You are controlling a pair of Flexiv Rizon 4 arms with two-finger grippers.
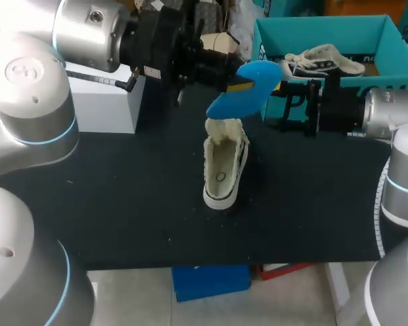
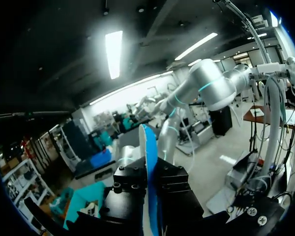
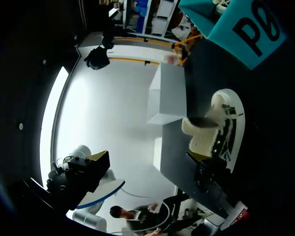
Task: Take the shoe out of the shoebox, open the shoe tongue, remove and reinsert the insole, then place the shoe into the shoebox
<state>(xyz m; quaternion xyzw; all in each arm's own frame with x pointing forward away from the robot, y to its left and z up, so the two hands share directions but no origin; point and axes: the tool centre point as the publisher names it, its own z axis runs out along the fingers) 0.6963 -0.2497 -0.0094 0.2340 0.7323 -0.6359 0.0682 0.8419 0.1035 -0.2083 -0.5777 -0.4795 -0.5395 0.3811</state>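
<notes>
Left gripper [image 1: 239, 83] was closed on the blue insole [image 1: 248, 87], one finger on each flat face as the left wrist view showed; it held the insole in the air, clear of the table. The right gripper [image 1: 282, 105] came in from the 3 o'clock side and hung above the mat; it was open, and it carried nothing that could be seen.

The table [image 1: 122, 204], covered by a black mat, was the largest item. The teal shoebox [image 1: 313, 27] stood open at the 1 o'clock corner of the table; a second shoe [image 1: 323, 61] lay inside it. The white box [image 1: 109, 102] stood at the 10 o'clock edge, well apart from the shoebox.

The shoe [image 1: 224, 166] stood on its sole near the centre of the mat, outside the shoebox; its heel pointed to 6 o'clock, and its cream tongue [image 1: 226, 130] stood up at the 12 o'clock end, leaving the inside of the shoe exposed. The insole hung at 12 o'clock from the shoe, well above the tongue and not touching it; the right gripper was at 2 o'clock from the shoe, between the shoe and the shoebox. In the right wrist view the shoe lay just ahead of that gripper.
</notes>
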